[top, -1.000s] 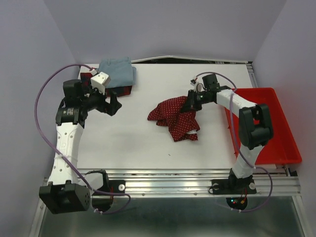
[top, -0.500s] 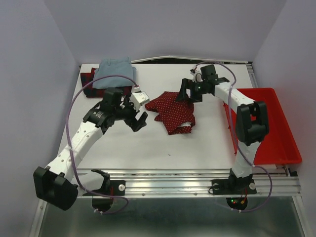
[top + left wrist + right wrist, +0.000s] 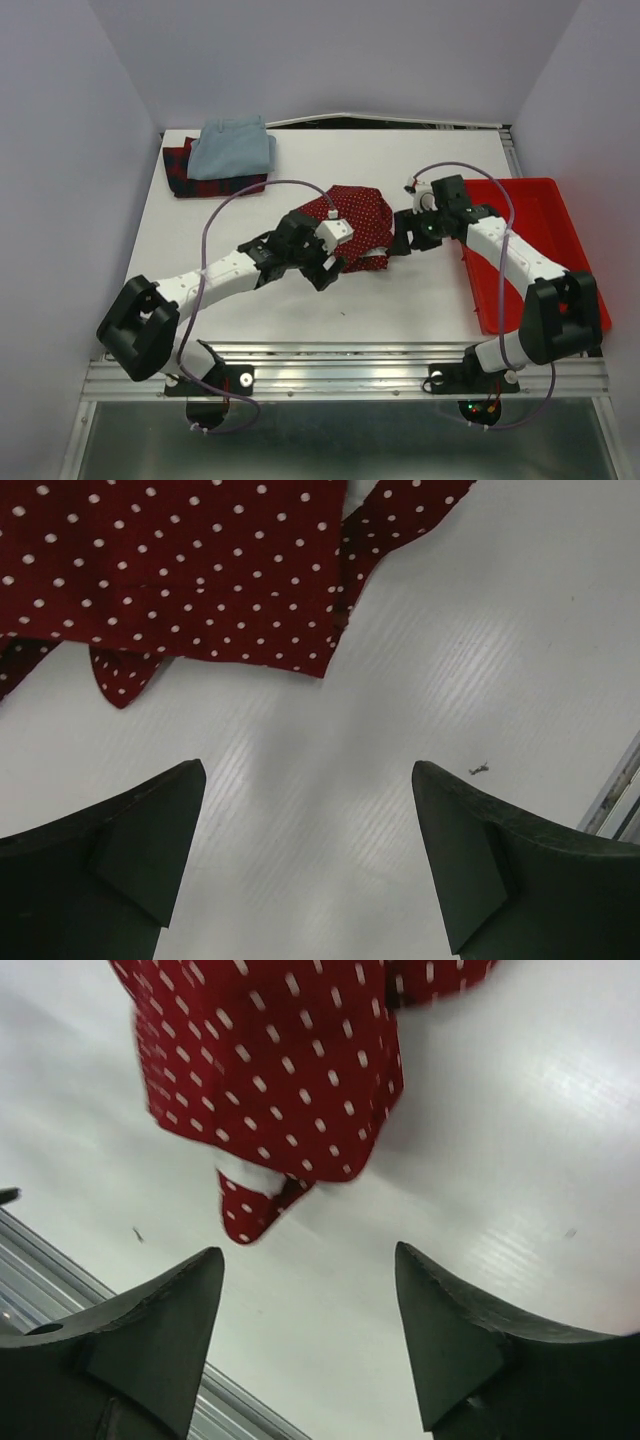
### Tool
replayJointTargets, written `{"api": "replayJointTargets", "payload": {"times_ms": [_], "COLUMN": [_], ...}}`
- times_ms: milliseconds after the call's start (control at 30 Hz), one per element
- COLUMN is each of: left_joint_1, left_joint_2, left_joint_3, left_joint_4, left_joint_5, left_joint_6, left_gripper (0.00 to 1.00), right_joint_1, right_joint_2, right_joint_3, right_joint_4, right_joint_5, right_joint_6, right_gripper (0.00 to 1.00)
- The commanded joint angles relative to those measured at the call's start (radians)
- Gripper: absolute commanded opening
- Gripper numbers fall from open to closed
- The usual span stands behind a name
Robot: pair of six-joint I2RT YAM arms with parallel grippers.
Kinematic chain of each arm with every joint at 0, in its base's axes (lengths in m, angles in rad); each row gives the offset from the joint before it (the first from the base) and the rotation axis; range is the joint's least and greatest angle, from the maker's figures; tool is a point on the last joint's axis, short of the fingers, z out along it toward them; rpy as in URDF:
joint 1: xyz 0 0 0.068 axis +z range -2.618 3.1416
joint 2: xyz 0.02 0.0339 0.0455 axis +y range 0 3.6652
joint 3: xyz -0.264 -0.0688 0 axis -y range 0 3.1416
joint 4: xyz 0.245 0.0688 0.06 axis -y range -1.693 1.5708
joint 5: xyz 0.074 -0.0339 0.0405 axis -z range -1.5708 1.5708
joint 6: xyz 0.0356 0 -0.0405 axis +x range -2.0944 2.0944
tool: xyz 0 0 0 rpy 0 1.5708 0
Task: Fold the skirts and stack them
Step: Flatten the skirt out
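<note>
The dark red skirt with white dots [image 3: 352, 222] lies bunched in the middle of the table. It fills the top of the left wrist view [image 3: 180, 570] and hangs into the right wrist view [image 3: 270, 1070]. My left gripper [image 3: 322, 272] [image 3: 310, 780] is open over bare table just off the skirt's near edge. My right gripper [image 3: 398, 244] [image 3: 310, 1260] is open at the skirt's right edge, with only table between its fingers. The pale blue skirt [image 3: 232, 150] lies folded on the plaid skirt [image 3: 184, 176] at the back left.
A bright red plastic tray [image 3: 566, 262] sits along the right side of the table, beside the right arm. A metal rail [image 3: 350, 368] runs along the near edge. A small dark speck [image 3: 480, 769] lies on the table near the left gripper.
My right gripper opened and let go of the dotted skirt, then shifted toward the near right. My left arm swung from the back left across to the skirt's near edge.
</note>
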Motion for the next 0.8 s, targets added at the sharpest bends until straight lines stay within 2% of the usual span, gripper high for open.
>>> {"api": "replayJointTargets", "payload": {"times_ms": [0,100,267,333,433,533,567,700,733,767], "left_joint_1": [-0.104,-0.168,-0.180,-0.180,-0.180,-0.179,-0.179,-0.171,-0.167,-0.164], "left_joint_2": [0.054,0.134,0.289,0.305,0.331,0.331,0.332,0.329,0.320,0.297], "left_joint_3": [0.027,0.058,0.160,0.174,0.203,0.211,0.220,0.277,0.285,0.299], "left_joint_4": [0.134,0.165,0.174,0.206,0.225,0.238,0.238,0.191,0.177,0.171], "left_joint_5": [-0.114,-0.222,-0.410,-0.424,-0.479,-0.507,-0.518,-0.538,-0.535,-0.524], "left_joint_6": [-0.007,0.016,-0.003,-0.006,-0.012,0.002,0.009,0.008,0.006,0.006], "left_gripper": [0.95,0.91,0.83,0.82,0.72,0.53,0.38,0.09,0.02,0.00], "right_joint_1": [0.006,0.006,-0.017,-0.028,-0.037,-0.037,-0.037,-0.046,-0.046,-0.046], "right_joint_2": [0.011,0.014,-0.008,-0.026,-0.038,-0.038,-0.032,-0.002,0.005,0.008], "right_joint_3": [-0.108,-0.124,-0.121,-0.133,-0.141,-0.142,-0.139,-0.118,-0.112,-0.109], "right_joint_4": [0.009,0.021,0.015,0.016,0.018,0.026,0.035,0.053,0.058,0.062], "right_joint_5": [0.043,0.050,0.085,0.091,0.102,0.106,0.106,0.096,0.094,0.093], "right_joint_6": [-0.043,-0.036,-0.030,-0.031,-0.034,-0.042,-0.042,-0.030,-0.028,-0.027], "right_gripper": [0.71,0.70,0.69,0.69,0.69,0.69,0.69,0.68,0.68,0.68]}}
